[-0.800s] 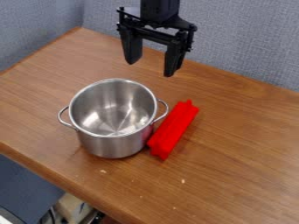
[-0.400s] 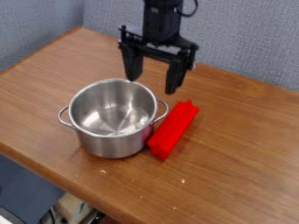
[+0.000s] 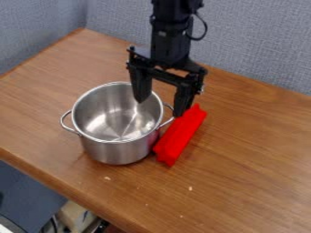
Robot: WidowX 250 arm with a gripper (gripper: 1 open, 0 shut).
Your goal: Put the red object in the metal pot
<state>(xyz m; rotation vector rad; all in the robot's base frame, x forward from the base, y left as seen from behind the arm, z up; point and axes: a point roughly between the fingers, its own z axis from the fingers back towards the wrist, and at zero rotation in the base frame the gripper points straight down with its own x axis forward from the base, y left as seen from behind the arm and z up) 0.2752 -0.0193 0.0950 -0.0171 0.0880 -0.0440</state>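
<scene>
Red elongated rectangular block (image 3: 180,137) is lying on the brown wooden table (image 3: 243,173), touching the shiny round steel pot (image 3: 115,123). It is looking stiff, light and matte; gripping across its narrow middle seems best. Black gripper (image 3: 165,96) is hovering wide, empty. No writing is showing.

gripper (image 3: 165,96) open, pointing down above metal pot (image 3: 115,123) rim; red object (image 3: 180,136) beside pot on wooden table (image 3: 255,173).
</scene>
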